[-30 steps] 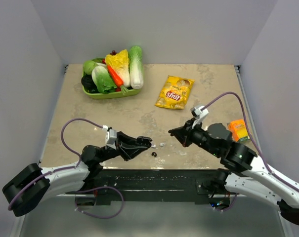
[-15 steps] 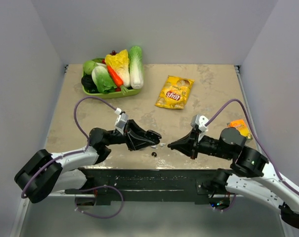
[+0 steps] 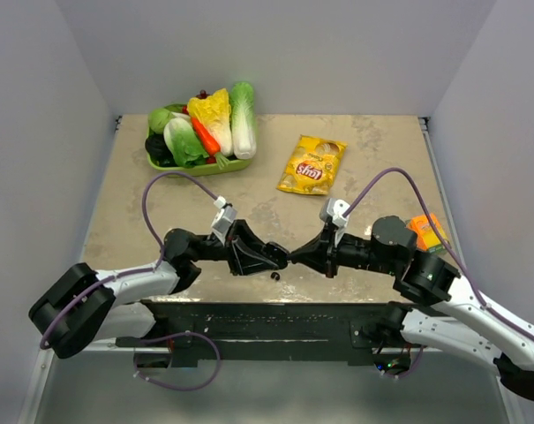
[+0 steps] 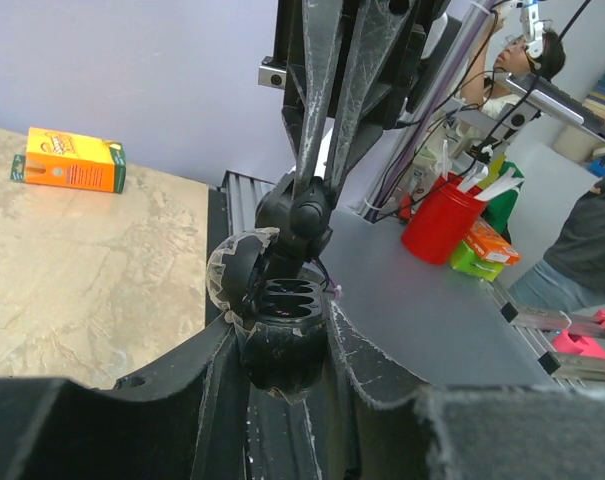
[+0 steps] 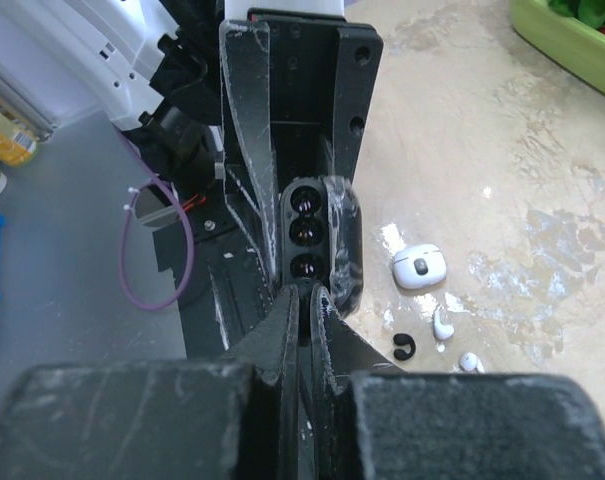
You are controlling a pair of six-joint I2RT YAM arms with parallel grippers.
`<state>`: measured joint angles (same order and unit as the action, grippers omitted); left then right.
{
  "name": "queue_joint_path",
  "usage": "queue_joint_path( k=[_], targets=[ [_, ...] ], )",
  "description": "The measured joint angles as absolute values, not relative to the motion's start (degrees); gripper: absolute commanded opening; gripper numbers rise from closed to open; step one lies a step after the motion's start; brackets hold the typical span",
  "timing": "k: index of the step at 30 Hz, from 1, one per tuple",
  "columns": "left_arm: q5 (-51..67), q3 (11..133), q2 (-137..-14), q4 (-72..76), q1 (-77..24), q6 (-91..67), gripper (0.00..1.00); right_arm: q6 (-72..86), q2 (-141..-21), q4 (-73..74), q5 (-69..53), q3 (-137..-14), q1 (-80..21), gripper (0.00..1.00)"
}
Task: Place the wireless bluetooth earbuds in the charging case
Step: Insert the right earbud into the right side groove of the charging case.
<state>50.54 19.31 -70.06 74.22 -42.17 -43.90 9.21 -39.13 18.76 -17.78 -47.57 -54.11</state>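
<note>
My left gripper [image 3: 278, 258] [image 4: 282, 312] is shut on a small black charging case [image 4: 280, 335] [image 5: 320, 240], held off the table with its lid [image 4: 232, 272] flipped open and its dark sockets showing. My right gripper [image 3: 294, 259] [image 5: 304, 290] [image 4: 312, 200] is shut on nothing, tip to tip with the left one and right at the case's open mouth. A dark earbud [image 3: 275, 276] [image 5: 406, 346] lies on the table below. Two white earbuds [image 5: 442, 325] [image 5: 470, 362] lie beside it.
A white case [image 5: 419, 267] sits on the table near the loose buds. A green tray [image 3: 200, 165] of toy vegetables stands at the back left, a yellow chips bag [image 3: 311, 165] at the back middle, and an orange box [image 3: 425, 231] [image 4: 70, 160] at the right.
Both arms have swung toward the middle. The left one carried the black case rightward, the right one moved left, and their tips now meet.
</note>
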Motion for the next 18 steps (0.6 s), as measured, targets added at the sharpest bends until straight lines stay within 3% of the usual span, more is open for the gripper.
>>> queue_joint_path(
  k=[18],
  targets=[
    [48.8,19.3,-71.9,74.2,-44.4,-42.2,0.00,9.5,-41.1,15.1,-17.7,-47.5,-55.2,0.00]
  ],
)
